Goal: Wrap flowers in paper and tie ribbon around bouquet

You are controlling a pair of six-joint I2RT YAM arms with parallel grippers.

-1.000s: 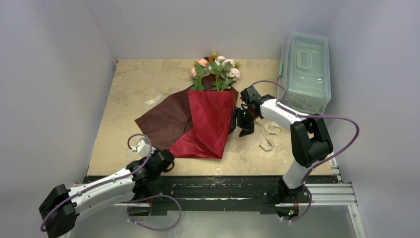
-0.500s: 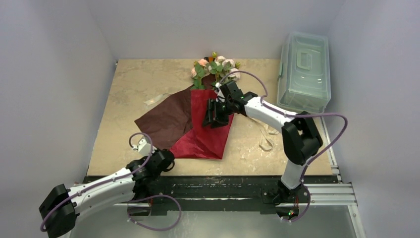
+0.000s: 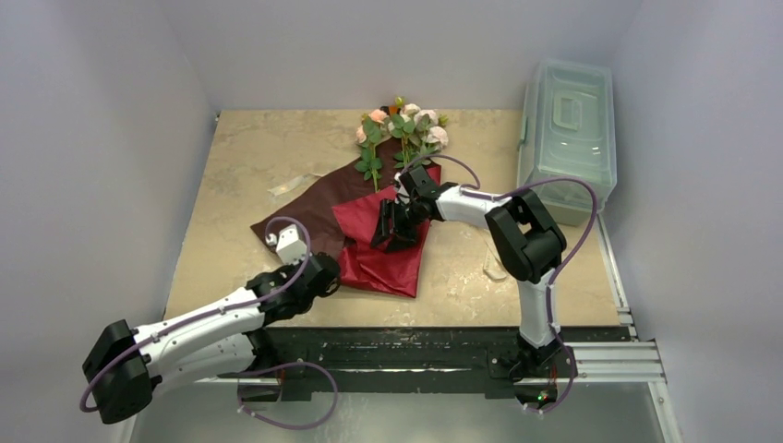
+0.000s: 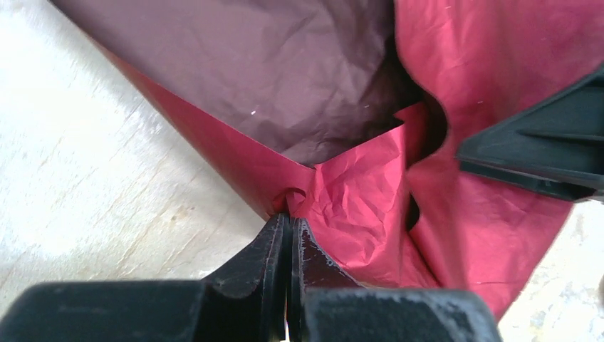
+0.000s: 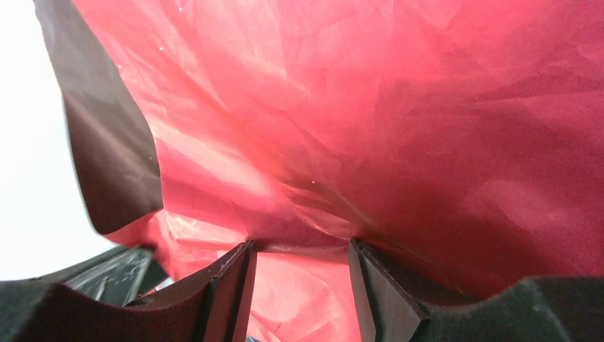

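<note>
The paper (image 3: 305,217) lies mid-table, maroon face up on the left, with its red face (image 3: 392,258) folded over on the right. The flowers (image 3: 402,129) stick out past its far edge, stems under the fold. My left gripper (image 3: 325,274) is shut on the paper's crumpled near corner (image 4: 335,192), fingertips pinched together (image 4: 288,217). My right gripper (image 3: 392,224) sits on the red fold, jaws apart, its fingertips (image 5: 246,249) pressed against the red paper (image 5: 399,121). A loop of the ribbon (image 3: 496,265) shows on the table right of the paper.
A clear lidded plastic box (image 3: 568,129) stands at the back right. The right gripper's black finger (image 4: 534,153) shows at the right edge of the left wrist view. Bare tan tabletop (image 3: 249,148) lies to the left.
My right gripper has swung left from beside the paper onto the red fold, pushing it over. My left gripper has risen a little with the paper's corner.
</note>
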